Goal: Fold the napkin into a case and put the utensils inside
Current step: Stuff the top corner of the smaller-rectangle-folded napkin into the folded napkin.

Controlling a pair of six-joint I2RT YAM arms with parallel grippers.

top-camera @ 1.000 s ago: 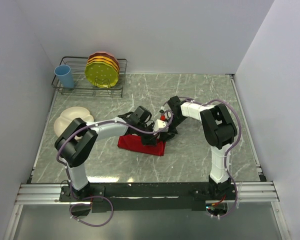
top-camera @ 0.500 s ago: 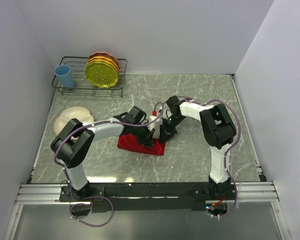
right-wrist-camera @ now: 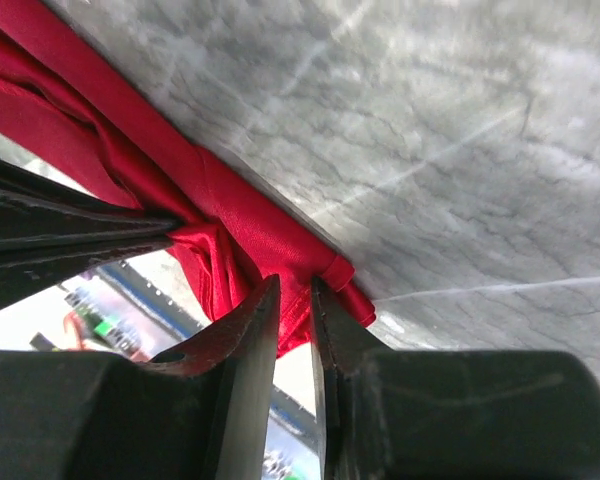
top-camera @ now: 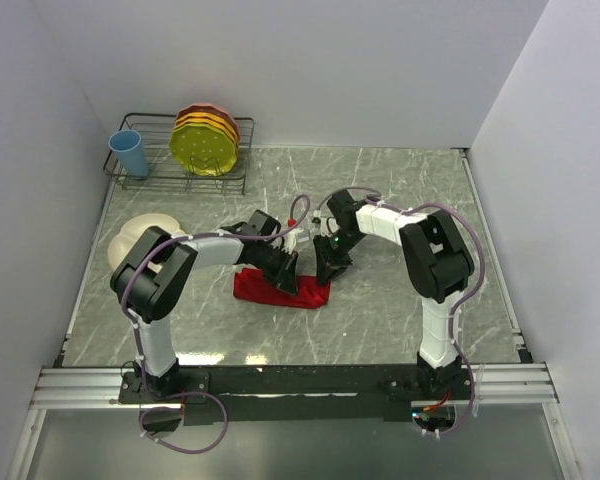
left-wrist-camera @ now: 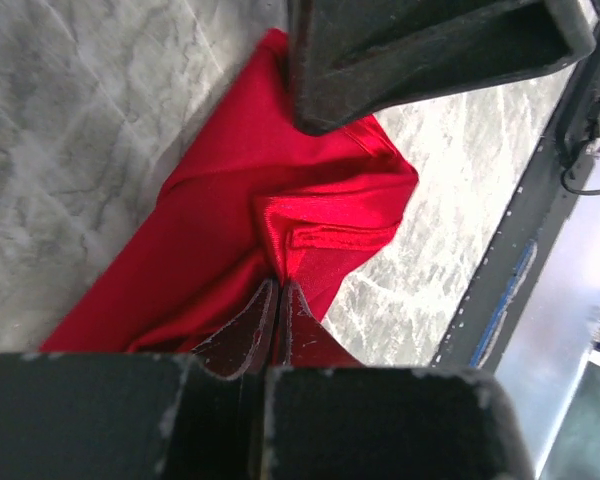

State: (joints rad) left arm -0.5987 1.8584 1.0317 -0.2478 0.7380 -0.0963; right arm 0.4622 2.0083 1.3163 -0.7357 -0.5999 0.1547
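The red napkin lies folded into a long strip on the marble table, mid-centre. My left gripper is above its middle, shut on a pinched fold of the napkin at the jaw tips. My right gripper is at the strip's right end, and its jaws are slightly open around the edge of the napkin near a rolled corner. The two grippers are close together. The fork and spoon are not in view.
A cream divided plate sits on the left of the table. A wire rack at the back left holds a blue cup and stacked yellow and orange plates. Walls enclose the table on three sides.
The left gripper has shifted slightly left, still holding the cloth. The napkin strip has hardly moved.
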